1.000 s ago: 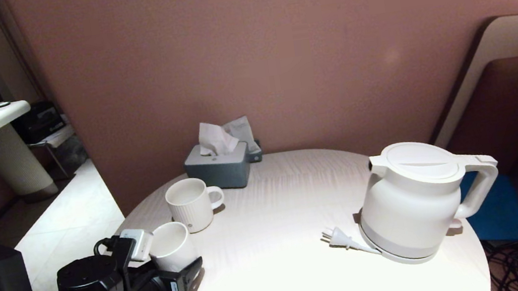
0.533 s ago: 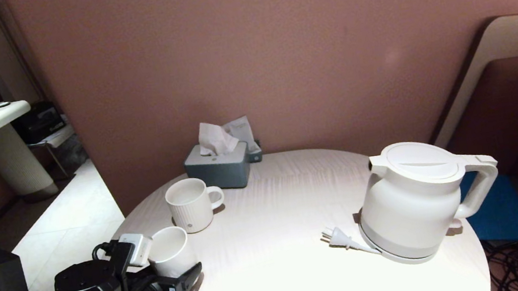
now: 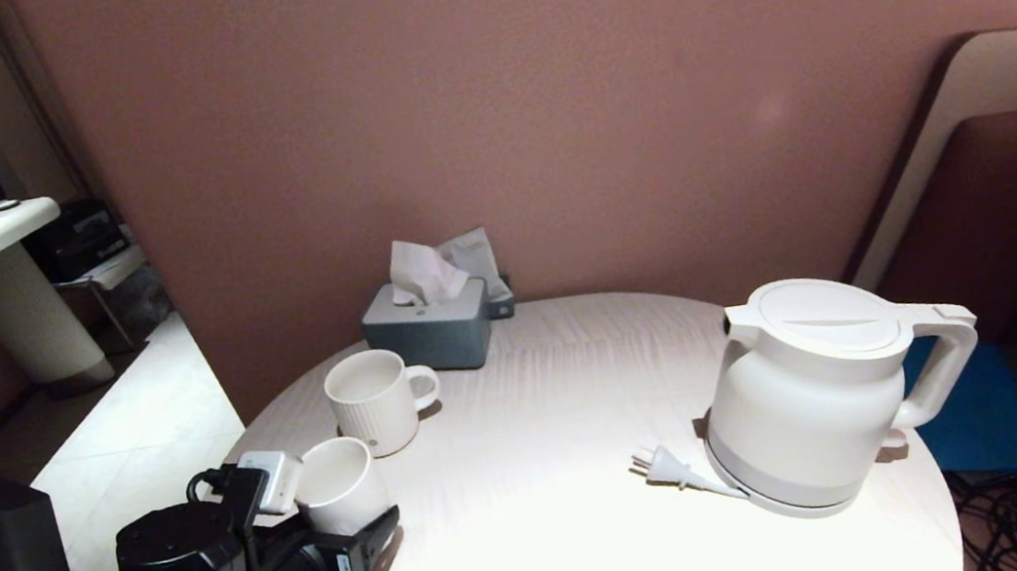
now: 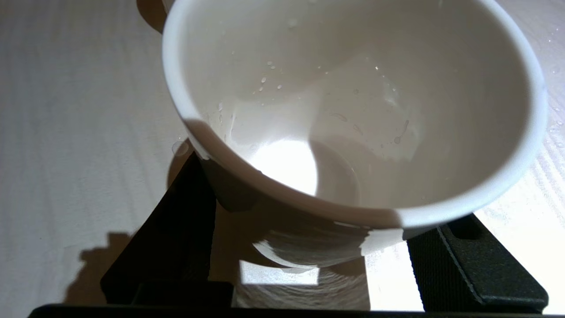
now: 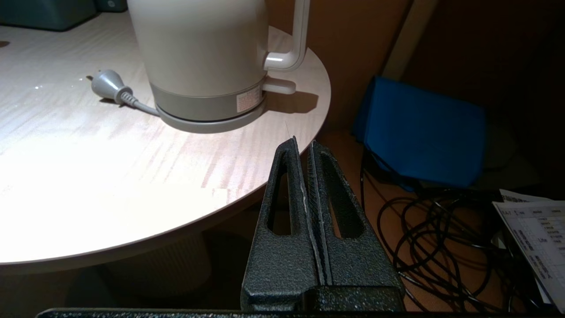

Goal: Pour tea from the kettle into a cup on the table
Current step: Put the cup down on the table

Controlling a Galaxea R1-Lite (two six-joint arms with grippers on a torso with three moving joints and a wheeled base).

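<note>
The small smooth white cup [image 3: 336,480] sits between the fingers of my left gripper [image 3: 349,515] at the near left of the round pale table [image 3: 553,476]. In the left wrist view the cup [image 4: 353,110] tilts, its base just over the tabletop, with a black finger [image 4: 176,229] on each side; the gripper [image 4: 326,194] is shut on it. Droplets cling to its inner wall; no tea shows. The white kettle [image 3: 813,393] stands upright on the right, untouched. My right gripper [image 5: 303,145] is shut and empty, low beside the table edge near the kettle [image 5: 203,53].
A ribbed white mug [image 3: 377,406] with a handle stands just behind the cup. A grey tissue box [image 3: 429,335] is at the back. The kettle rests on its grey base disc [image 5: 207,126], its plug [image 3: 660,467] lying to the left. Cables [image 5: 441,247] cover the floor on the right.
The left gripper with the cup dipped slightly toward the near left, then came back to about where it was. The kettle has not moved.
</note>
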